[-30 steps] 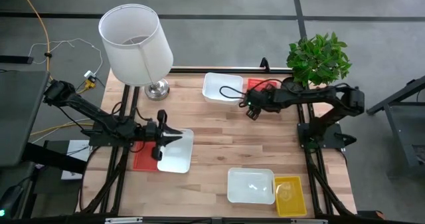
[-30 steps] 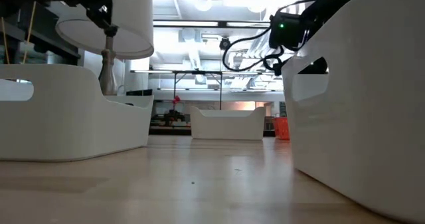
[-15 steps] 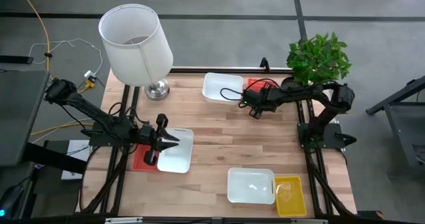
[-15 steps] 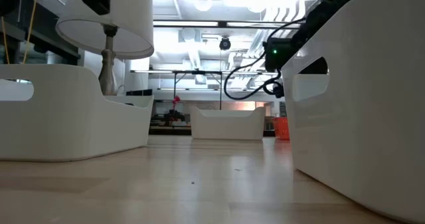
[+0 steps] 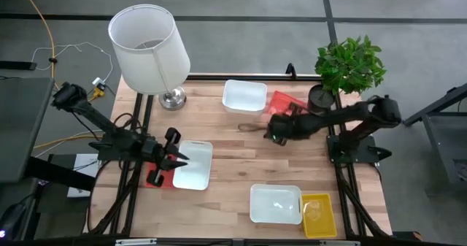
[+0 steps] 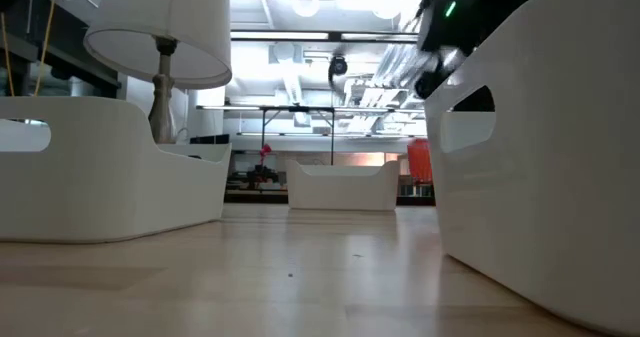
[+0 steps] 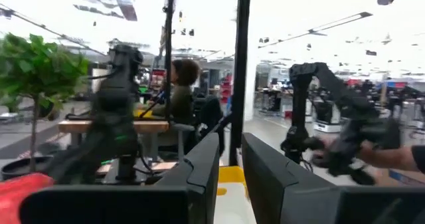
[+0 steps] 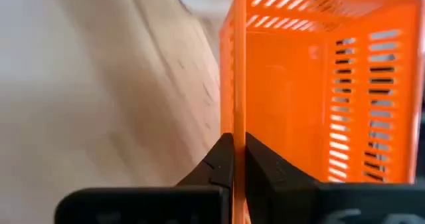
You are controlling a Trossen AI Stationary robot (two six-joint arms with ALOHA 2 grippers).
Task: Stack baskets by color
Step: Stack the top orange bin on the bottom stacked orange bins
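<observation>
My right gripper is shut on a red meshed basket at the far right of the table. In the low view this basket stands tipped up. A white basket sits just left of it. My left gripper hovers at the left edge of another white basket, beside a second red basket. Its fingers stand a little apart with nothing between them. A third white basket and a yellow basket rest side by side at the near edge. My right gripper pinches one meshed side wall of the red basket at its rim, with one finger inside and one outside. The fingers slant downward from the table's right side. The basket is tilted in the hold; whether any corner rests on the table, I cannot tell.
A big white lamp stands at the far left corner and a potted plant at the far right. The middle of the wooden table is bare. People and other robot arms show in the room beyond.
My right gripper has swung toward the near edge and taken hold of the red basket. The basket has turned about and tipped up, showing higher and taller in the low view. My left gripper has drawn back slightly toward the table's left edge and tipped upward.
</observation>
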